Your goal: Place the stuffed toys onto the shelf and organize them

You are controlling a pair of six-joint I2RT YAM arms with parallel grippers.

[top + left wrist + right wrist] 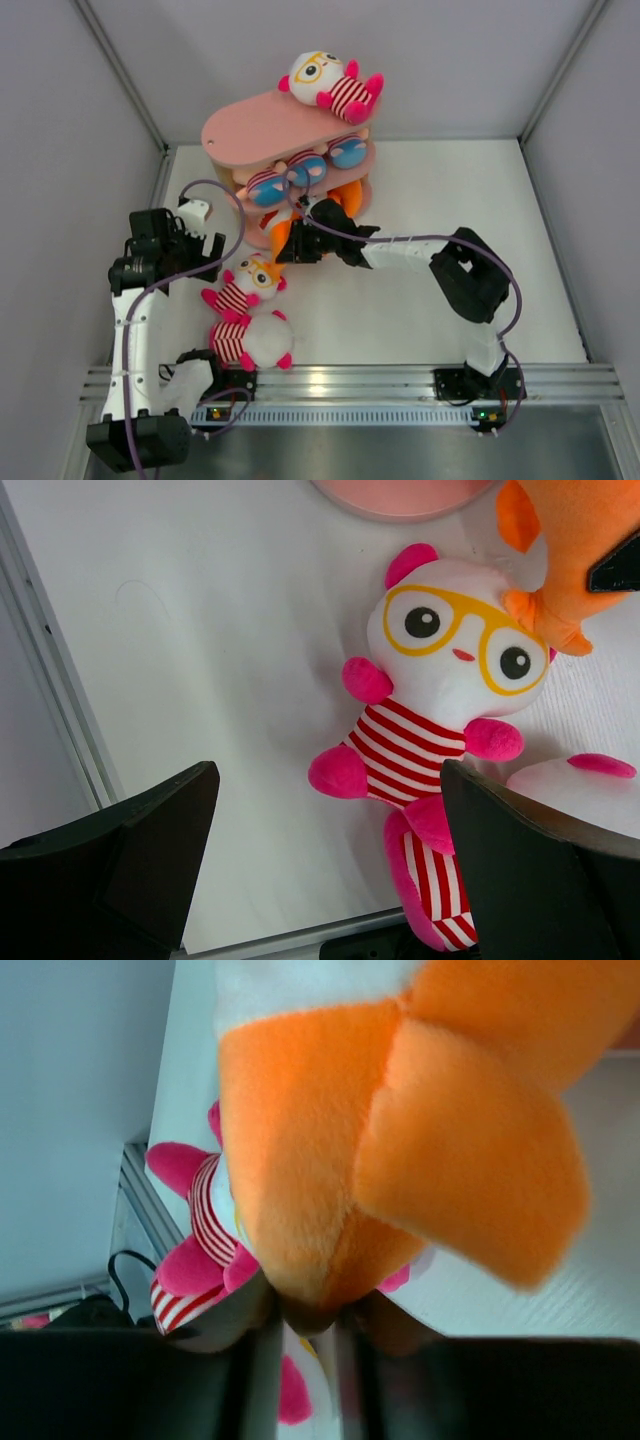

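The pink shelf [270,128] stands at the back centre. A white-headed toy with glasses [328,84] lies on its top board, blue toys with red and white stripes fill the middle board, and an orange fish [347,194] sits at the bottom. My right gripper [293,245] [310,1320] is shut on the tail tip of another orange fish [281,231] [400,1130] at the shelf's front left. My left gripper [192,252] [328,780] hangs wide open above a striped white-headed toy [252,282] [440,680], holding nothing. A second striped toy [254,340] lies nearer the front edge.
Grey walls close in the table on the left, back and right. A metal rail [350,380] runs along the front edge by the arm bases. In the left wrist view the table's left edge strip [45,670] runs close to the open fingers.
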